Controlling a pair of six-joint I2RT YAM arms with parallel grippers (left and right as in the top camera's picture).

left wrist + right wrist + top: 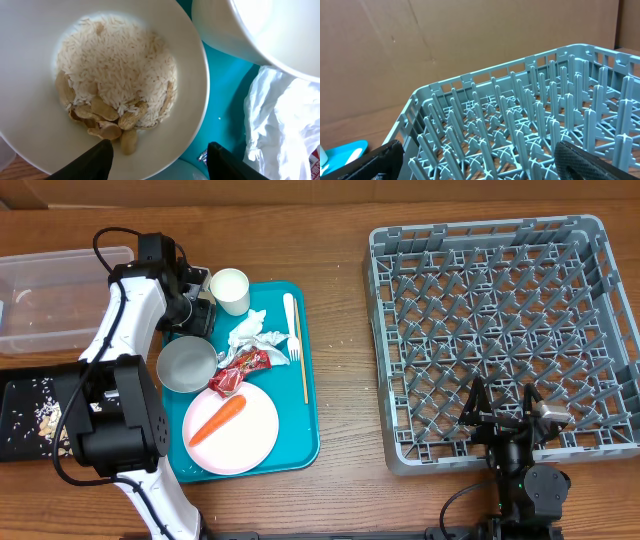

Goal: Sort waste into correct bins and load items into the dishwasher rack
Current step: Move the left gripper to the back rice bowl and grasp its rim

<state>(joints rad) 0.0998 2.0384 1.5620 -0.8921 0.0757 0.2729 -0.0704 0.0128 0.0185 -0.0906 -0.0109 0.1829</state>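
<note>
My left gripper [196, 308] is open over the back of the teal tray. Its fingers [160, 161] straddle the near rim of a white bowl [30, 100] holding rice and nut scraps [117, 75]; one finger is inside, one outside. The white cup [230, 289] stands beside it, also seen in the left wrist view [260, 30]. An empty bowl [187, 365], napkins [254, 334], red wrapper [241, 370], fork [291, 325] and pink plate [250, 442] with the carrot [217, 420] lie on the tray. My right gripper [505, 420] is open and empty at the grey rack's [500, 330] front edge.
The clear tub [55, 295] stands at the far left, the black tray [25, 405] with scattered rice in front of it. The teal tray [310, 430] also holds a thin wooden stick [304, 370]. The rack's pegs [530, 125] fill the right wrist view.
</note>
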